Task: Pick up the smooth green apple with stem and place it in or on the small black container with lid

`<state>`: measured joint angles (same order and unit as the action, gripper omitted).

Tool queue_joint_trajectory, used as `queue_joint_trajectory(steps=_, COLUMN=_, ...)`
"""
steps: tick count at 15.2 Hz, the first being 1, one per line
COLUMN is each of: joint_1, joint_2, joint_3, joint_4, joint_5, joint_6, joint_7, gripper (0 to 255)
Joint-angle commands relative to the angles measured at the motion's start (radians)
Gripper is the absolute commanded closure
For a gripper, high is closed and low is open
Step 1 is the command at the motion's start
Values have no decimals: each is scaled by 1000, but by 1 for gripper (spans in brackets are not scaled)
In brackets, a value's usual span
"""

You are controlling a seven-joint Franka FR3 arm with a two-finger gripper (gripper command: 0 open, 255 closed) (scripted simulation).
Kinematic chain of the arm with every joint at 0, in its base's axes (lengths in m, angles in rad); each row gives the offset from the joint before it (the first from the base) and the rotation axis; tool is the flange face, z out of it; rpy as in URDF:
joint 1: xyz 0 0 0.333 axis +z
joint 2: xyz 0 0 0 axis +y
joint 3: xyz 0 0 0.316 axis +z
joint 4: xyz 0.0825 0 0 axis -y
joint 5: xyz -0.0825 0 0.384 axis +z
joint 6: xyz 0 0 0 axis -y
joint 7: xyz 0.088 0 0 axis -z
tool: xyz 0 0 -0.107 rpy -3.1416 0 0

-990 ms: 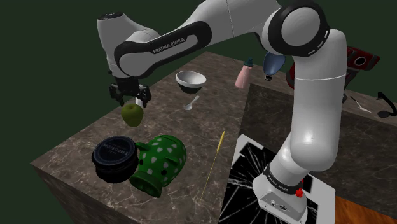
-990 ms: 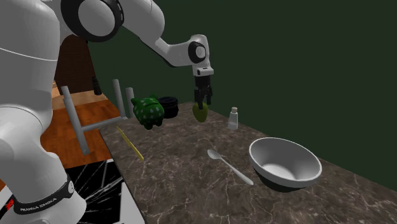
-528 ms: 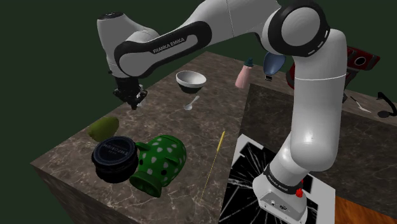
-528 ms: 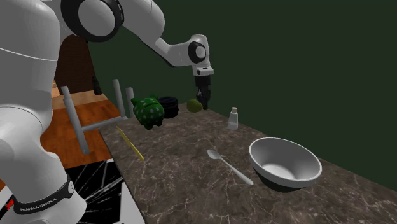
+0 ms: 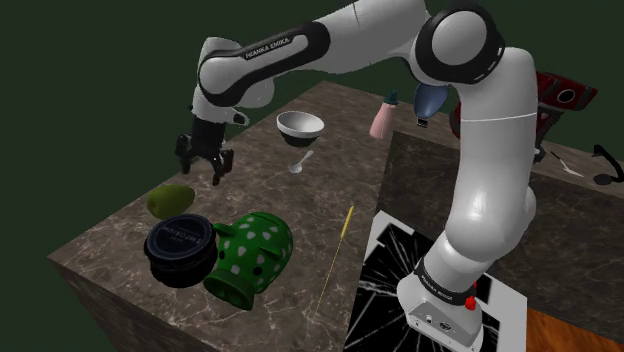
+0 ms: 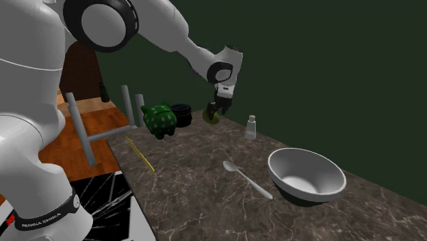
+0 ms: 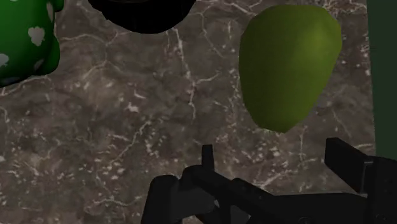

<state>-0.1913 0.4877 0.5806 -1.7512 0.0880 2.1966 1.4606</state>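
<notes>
Apple (image 5: 170, 199) dropped out of gripper (image 5: 203, 167) since a second ago; now lies on counter (image 5: 270, 190) just beside container (image 5: 180, 243), not in it.
Wrist view: apple (image 7: 286, 63) ahead of spread fingers (image 7: 350, 162), untouched.
Second exterior view: gripper (image 6: 219, 108) just over apple (image 6: 212, 117), beside container (image 6: 180, 113).
Shoulder view: gripper above and past container, fingers apart, empty. Step, I'd judge: re-grasp. Next: descend, straddle apple, close, lift over container lid. Arm label (image 5: 270, 47) reads FRANKA EMIKA.

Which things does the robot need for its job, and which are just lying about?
For the job: apple, black tub.
Just lying about: spotted pig, bowl, spoon, yellow stick, pink bottle.
</notes>
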Motion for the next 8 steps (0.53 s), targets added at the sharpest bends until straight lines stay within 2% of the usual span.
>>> queue_joint_trajectory(steps=1, joint_1=-136, joint_2=47, joint_3=102, joint_4=-62, joint_5=323, joint_6=118, joint_7=-53, gripper=0)
queue_joint_trajectory(steps=8, joint_1=-91, joint_2=109, joint_3=96, joint_4=-62, joint_5=302, joint_6=190, joint_7=-41, gripper=0)
